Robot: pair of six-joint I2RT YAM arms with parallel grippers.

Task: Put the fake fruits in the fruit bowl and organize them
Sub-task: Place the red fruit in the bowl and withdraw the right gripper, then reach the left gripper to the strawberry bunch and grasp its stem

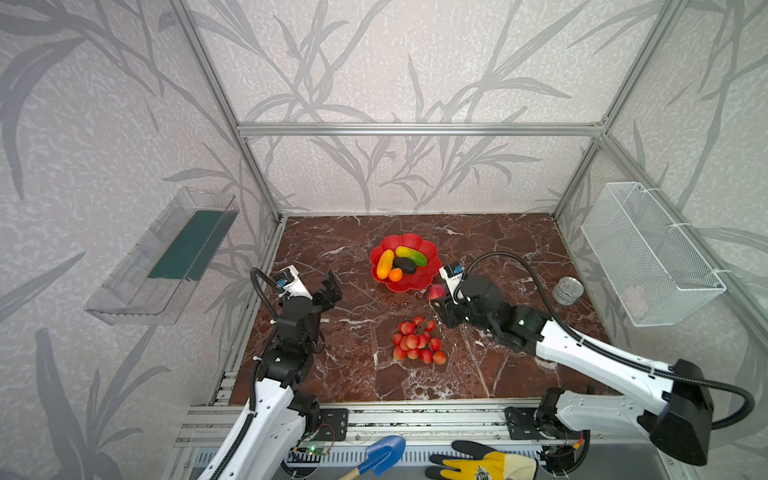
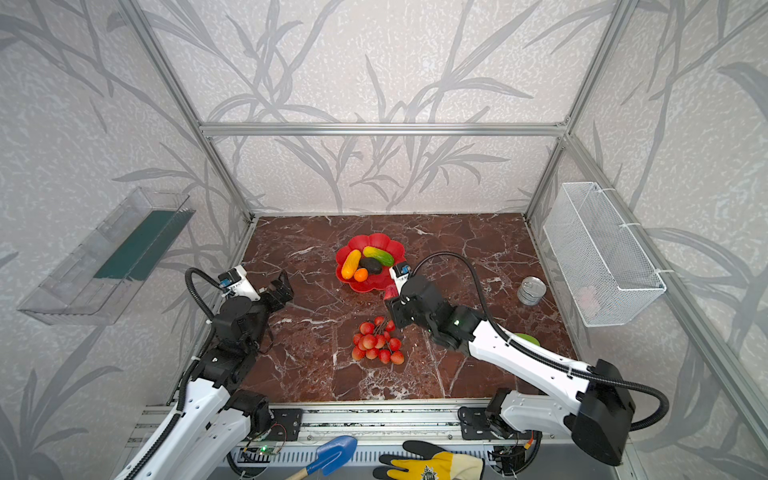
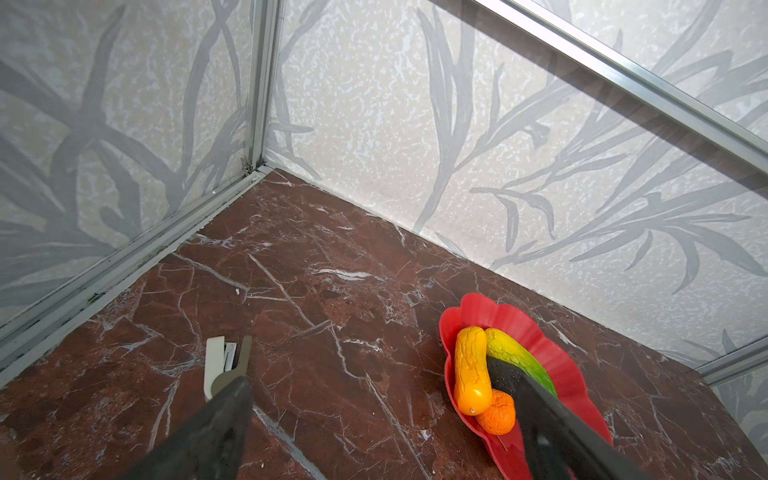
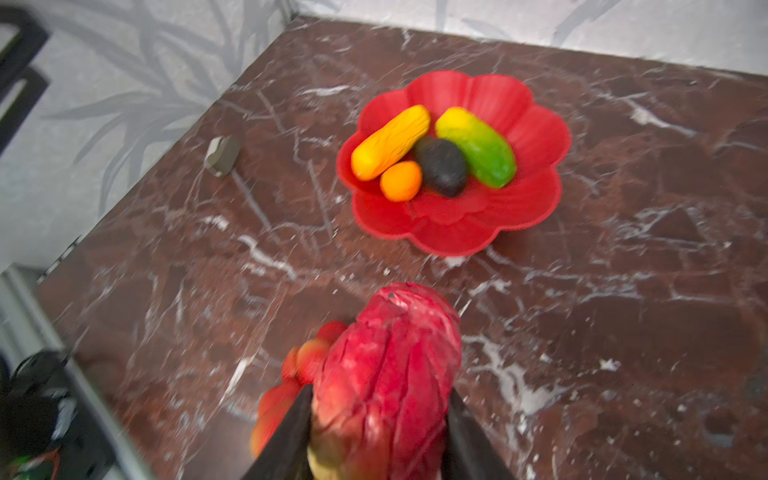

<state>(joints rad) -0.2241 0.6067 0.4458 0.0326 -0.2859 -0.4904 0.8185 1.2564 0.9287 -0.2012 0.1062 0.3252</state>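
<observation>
4 of 6 in: yellow-orange oblong (image 1: 385,264), green-yellow oblong (image 1: 411,255), dark oval (image 1: 404,265) and orange ball (image 1: 395,274) sit in the fruit bowl (image 1: 409,240), frame centre. Right gripper (image 4: 378,432) is clamped on the dragon fruit, just lower right of the bowl. Berry bunch (image 1: 417,340) is on the table, lower centre. Left gripper (image 3: 382,380) is wide open and empty.

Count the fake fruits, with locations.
6: orange ball, yellow-orange oblong, dark oval and green-yellow oblong in the bowl; berry bunch on the table; dragon fruit in the right gripper.

Red bowl (image 1: 409,286) holds four fruits (image 1: 402,265); berry bunch (image 1: 417,341) lies outside it; dragon fruit is gripped nearby.
</observation>
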